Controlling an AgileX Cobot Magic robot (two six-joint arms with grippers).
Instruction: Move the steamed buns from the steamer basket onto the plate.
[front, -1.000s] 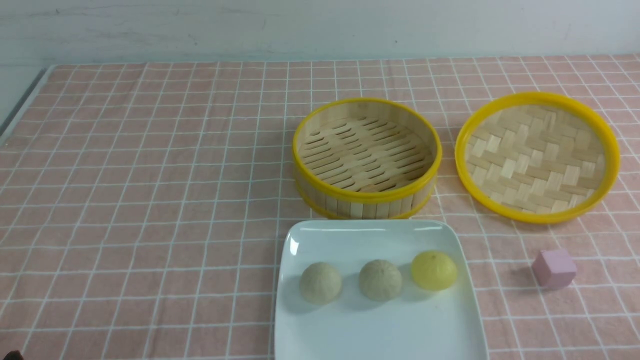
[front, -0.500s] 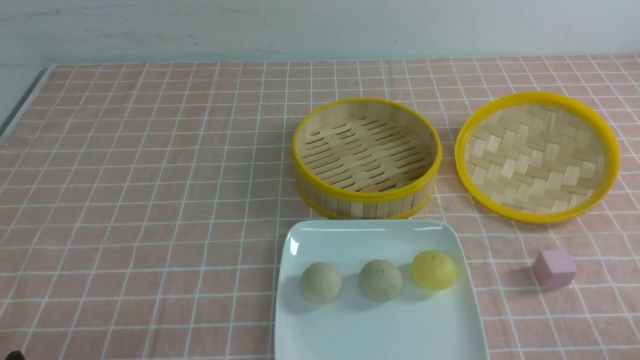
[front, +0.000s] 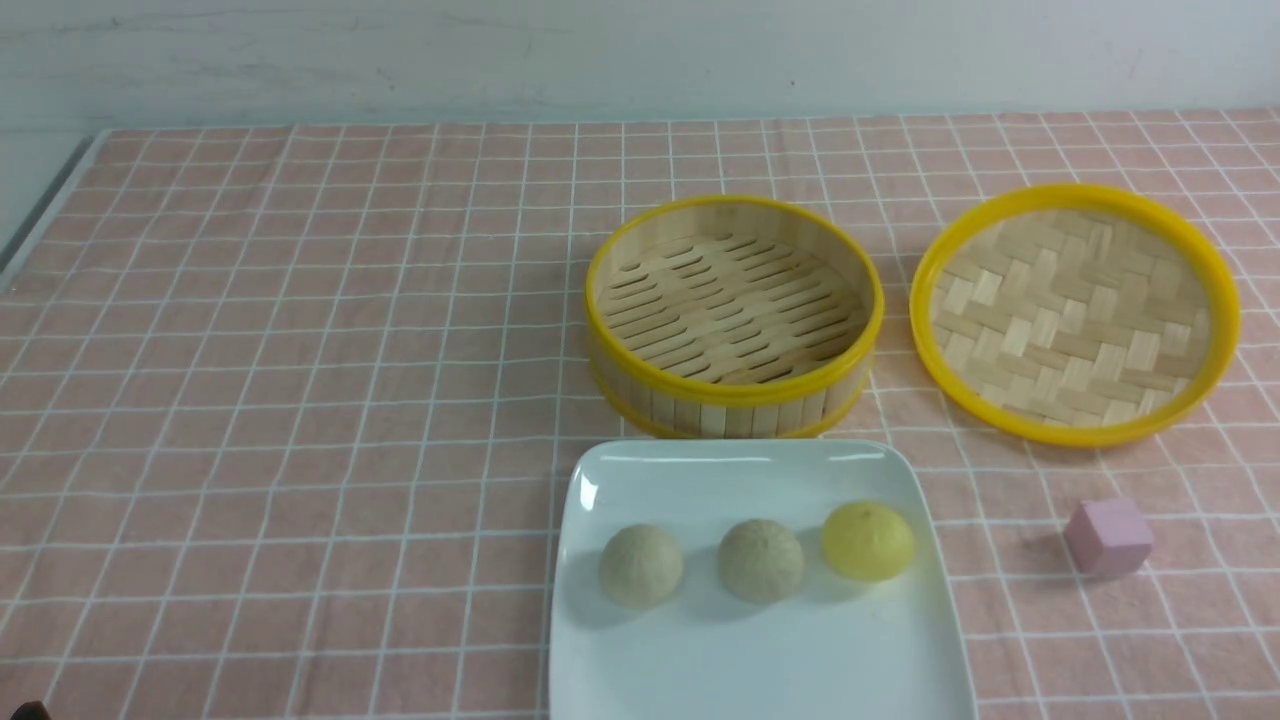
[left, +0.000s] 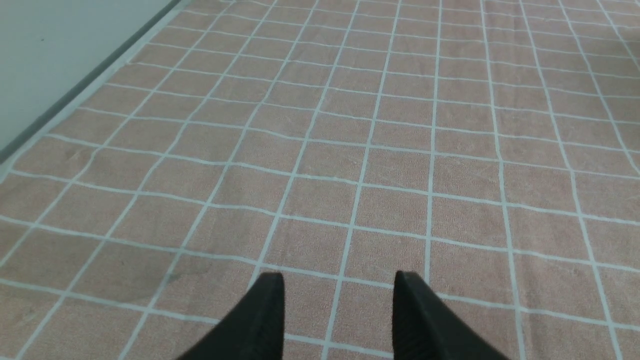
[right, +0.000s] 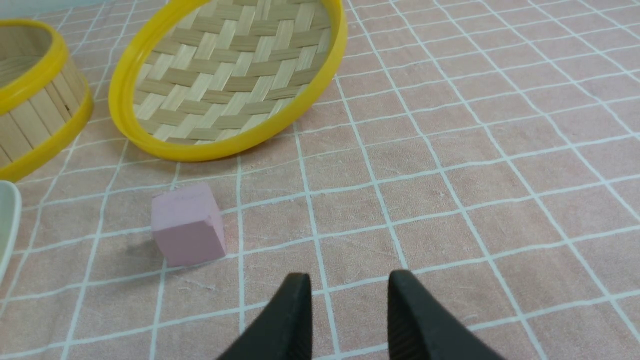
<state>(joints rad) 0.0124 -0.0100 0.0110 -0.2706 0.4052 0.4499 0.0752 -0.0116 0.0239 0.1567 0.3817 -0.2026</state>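
Both steamed buns (front: 641, 566) (front: 761, 560) sit on the plate (front: 700, 660) at the table's near edge, beside a yellow bun (front: 868, 541); the steamer basket (front: 734, 316) is bare. Left gripper (left: 337, 300) and right gripper (right: 347, 300) hang parted, grasping nothing. Any further reach risks nudging buns off the plate.

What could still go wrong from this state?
1. The buns and the yellow bun are round and loose on the glossy plate; a bump could roll them off.
2. The right end effector, open, is close to the pink cube; a sweep toward the lid could knock it.
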